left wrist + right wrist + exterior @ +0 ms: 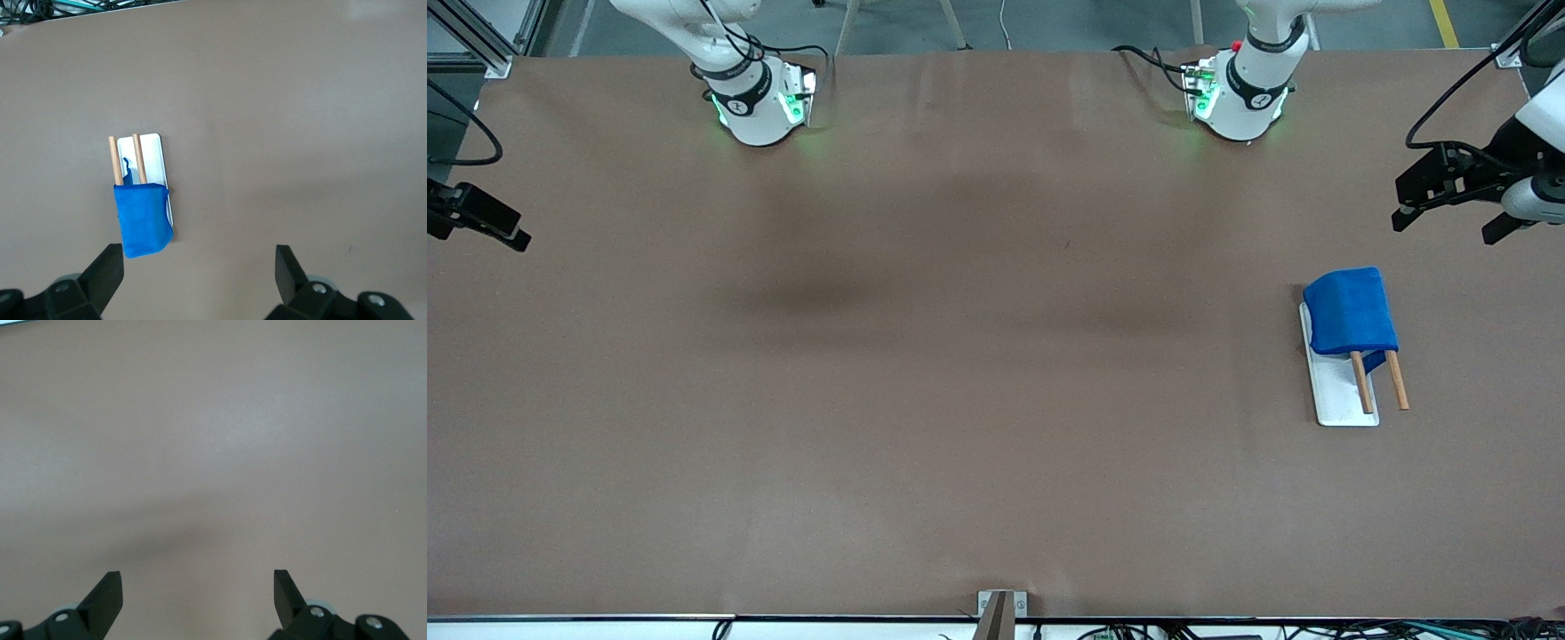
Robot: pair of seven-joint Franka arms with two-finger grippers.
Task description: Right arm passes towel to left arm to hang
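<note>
Two arms, both pulled back to the table's ends, neither holding anything. Towel (1350, 311) is draped over the rack (1343, 387), a white flat base plate with two thin wooden rods; blue cloth covers the rods' upper part, folded over them, and hangs down on both sides. Bare rod ends (1398, 380) stick out from under the cloth on the side nearer the front camera. Rack sits on the brown table (960, 356) toward the left arm's end, about mid-depth.

Left gripper (1449, 222) hovers over the table edge at the left arm's end, above the strip between the rack and the arm bases, apart from the towel. Its fingers are spread wide; the left wrist view shows both fingertips (107, 270) with bare table between them, and the towel (142, 219) and rack (150, 157) below, not touched.

Right gripper (489, 229) is at the right arm's end, over the table edge, only partly in the front view. Right wrist view: fingers (107, 592) spread apart, only bare tabletop (213, 453) under them.

Both arm bases (760, 102) glow green along the top of the front view.
</note>
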